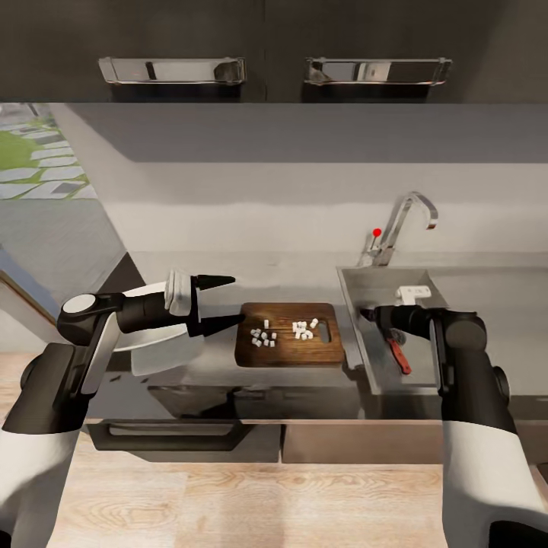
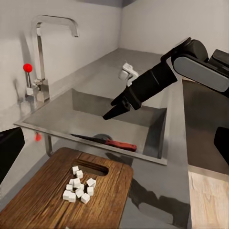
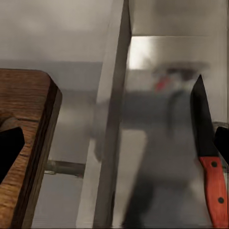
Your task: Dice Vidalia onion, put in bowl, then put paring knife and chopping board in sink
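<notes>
Knife already in sink; diced onion not yet moved off the board.

Paring knife (image 1: 397, 353) lies flat on the floor of the sink (image 1: 358, 283), red handle toward 5 o'clock in the head view, likely just dropped there as its final spot. Right gripper (image 1: 367, 313) hovers above it at the sink's 9 o'clock edge; the right wrist view shows its fingers spread wide with nothing between them. Left gripper (image 1: 228, 302) is spread wide, holding nothing, tips at the 9 o'clock end of the chopping board (image 1: 288, 354), probably lining up for the white onion dice (image 1: 304, 329) sitting in two clusters. Bowl (image 1: 156, 354) sits under the left forearm, near the board, handy for the transfer. No readable brands or text anywhere.
</notes>
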### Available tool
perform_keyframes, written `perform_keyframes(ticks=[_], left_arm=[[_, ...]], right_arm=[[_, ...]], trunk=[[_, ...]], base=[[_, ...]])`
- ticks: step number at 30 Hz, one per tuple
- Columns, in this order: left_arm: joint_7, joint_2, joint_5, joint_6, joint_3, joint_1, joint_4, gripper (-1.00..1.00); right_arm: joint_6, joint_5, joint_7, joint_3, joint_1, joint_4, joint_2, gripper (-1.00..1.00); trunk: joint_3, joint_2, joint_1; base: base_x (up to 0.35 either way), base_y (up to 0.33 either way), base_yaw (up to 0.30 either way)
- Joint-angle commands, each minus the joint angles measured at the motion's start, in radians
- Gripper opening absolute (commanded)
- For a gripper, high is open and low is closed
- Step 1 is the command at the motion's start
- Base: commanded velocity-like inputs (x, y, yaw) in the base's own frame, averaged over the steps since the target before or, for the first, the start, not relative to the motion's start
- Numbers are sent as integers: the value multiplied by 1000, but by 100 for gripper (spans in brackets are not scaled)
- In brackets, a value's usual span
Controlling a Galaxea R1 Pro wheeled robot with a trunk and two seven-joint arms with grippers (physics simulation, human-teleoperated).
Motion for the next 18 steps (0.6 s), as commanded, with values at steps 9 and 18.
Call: perform_keyframes(ticks=[9,18], left_arm=[[0,1,6,12,0,-1,0,100],[0,1,6,12,0,0,0,100]], right_arm=[[24,9,-278,14,-2,77,44,100],[23,6,-342,24,-4,92,69,100]], trunk=[[-2,-2,1],[-2,-2,1]], base=[[0,3,0],[0,0,0]])
